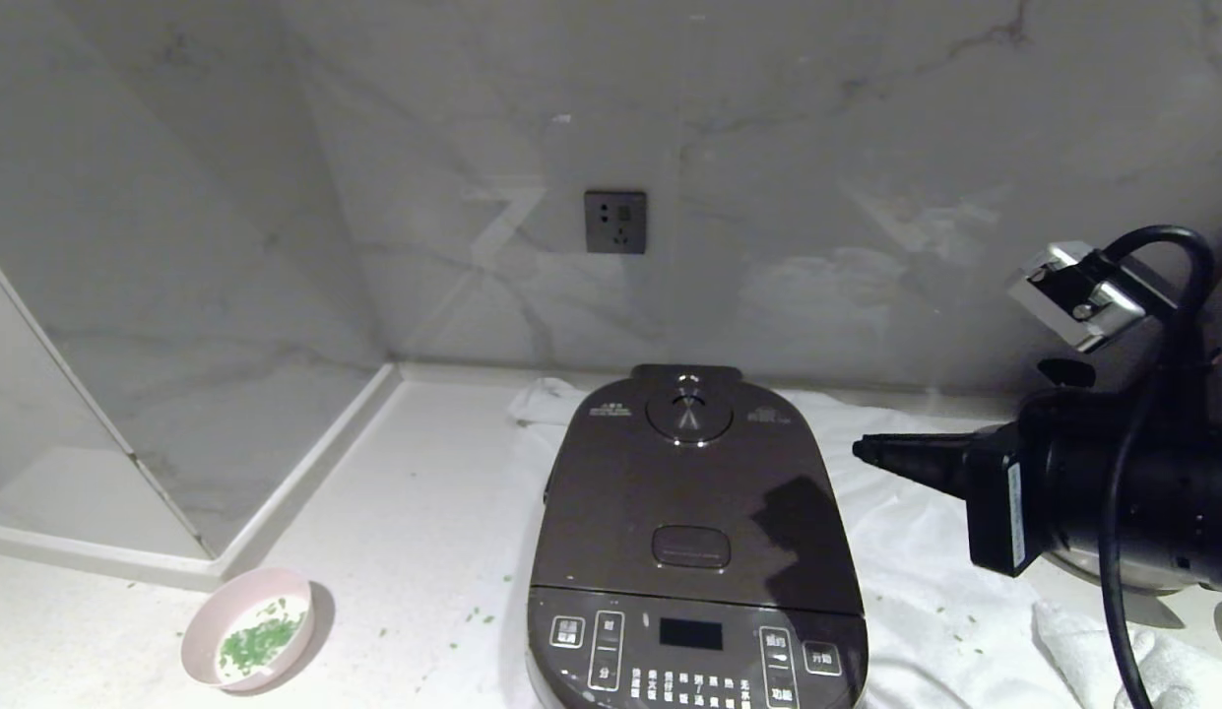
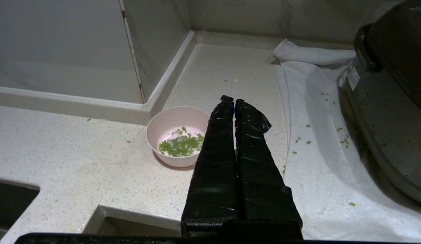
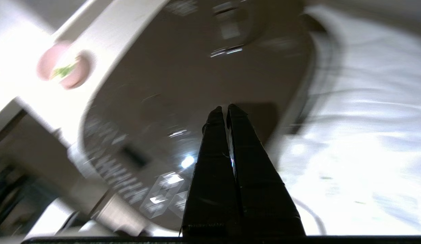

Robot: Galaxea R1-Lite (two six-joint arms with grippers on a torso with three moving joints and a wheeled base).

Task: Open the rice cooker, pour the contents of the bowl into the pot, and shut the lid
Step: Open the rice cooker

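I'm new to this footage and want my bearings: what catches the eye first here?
The big dark rice cooker dominates the middle of the counter on a white cloth, its lid shut. The right gripper, shut, pokes in from the right, level with the lid. At the front left stands a small pink bowl of chopped green bits, with a few scattered on the counter.

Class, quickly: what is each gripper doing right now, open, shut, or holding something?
Left gripper: shut, holding nothing, above the counter beside the bowl.
Right gripper: shut, holding nothing, just right of the closed lid.
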